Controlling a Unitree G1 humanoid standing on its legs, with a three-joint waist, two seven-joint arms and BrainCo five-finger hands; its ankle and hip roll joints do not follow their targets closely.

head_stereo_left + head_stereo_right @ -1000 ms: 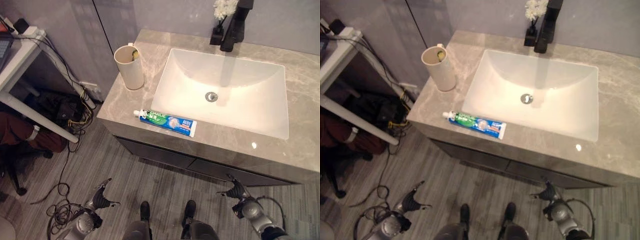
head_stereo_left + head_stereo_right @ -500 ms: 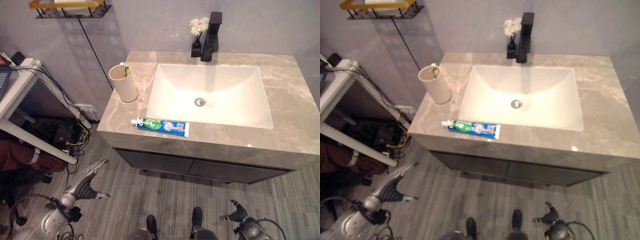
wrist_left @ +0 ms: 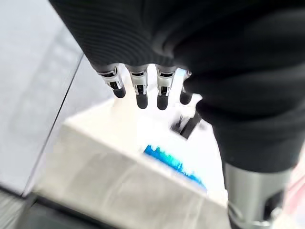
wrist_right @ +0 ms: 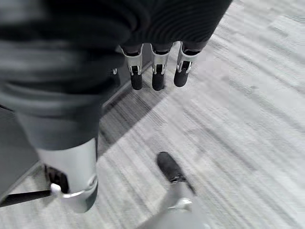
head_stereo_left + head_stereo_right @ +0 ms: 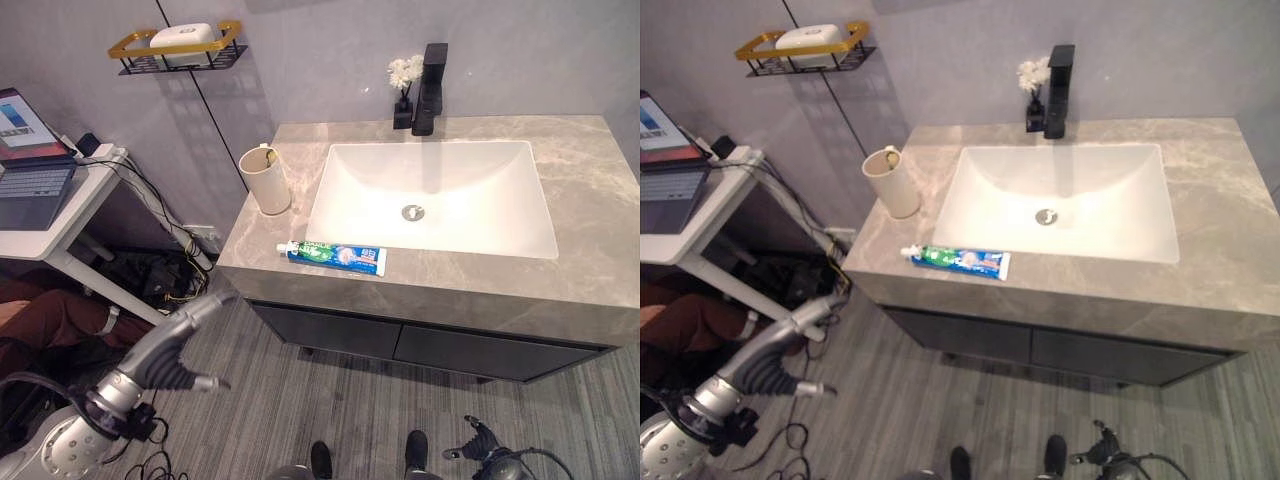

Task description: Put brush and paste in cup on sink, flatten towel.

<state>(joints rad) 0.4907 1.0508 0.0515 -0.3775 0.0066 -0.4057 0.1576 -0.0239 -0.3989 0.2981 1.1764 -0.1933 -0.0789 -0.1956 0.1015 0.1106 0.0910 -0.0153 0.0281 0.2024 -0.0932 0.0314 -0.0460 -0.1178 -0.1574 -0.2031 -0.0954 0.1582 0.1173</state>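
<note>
Spanning most of the scene, a grey marble counter (image 5: 590, 190) tops a dark cabinet (image 5: 420, 340) and holds a white rectangular sink (image 5: 435, 195) with a drain (image 5: 411, 212) at its middle. A black faucet (image 5: 432, 88) stands at the back edge of the sink, with a small vase of white flowers (image 5: 404, 82) just beside it. To the left of the counter is a white desk (image 5: 55, 215) with a laptop (image 5: 25, 150) on it, and a gold wall shelf (image 5: 180, 48) carrying a white soap bar (image 5: 180, 36) hangs above. A cream cup (image 5: 265, 180) stands upright on the counter's left part, near the sink's left rim, with a brush (image 5: 268, 152) showing just over its lip. The paste (image 5: 334, 256), a blue and green tube, lies flat along the front of the counter, between the sink and the front edge, apart from the cup. The left hand (image 5: 178, 345) is raised below the counter's left corner, fingers (image 3: 138, 90) straight and released, grasping nothing. The right hand (image 5: 478, 447) hangs low over the floor (image 4: 248, 119), fingers relaxed and empty.
</note>
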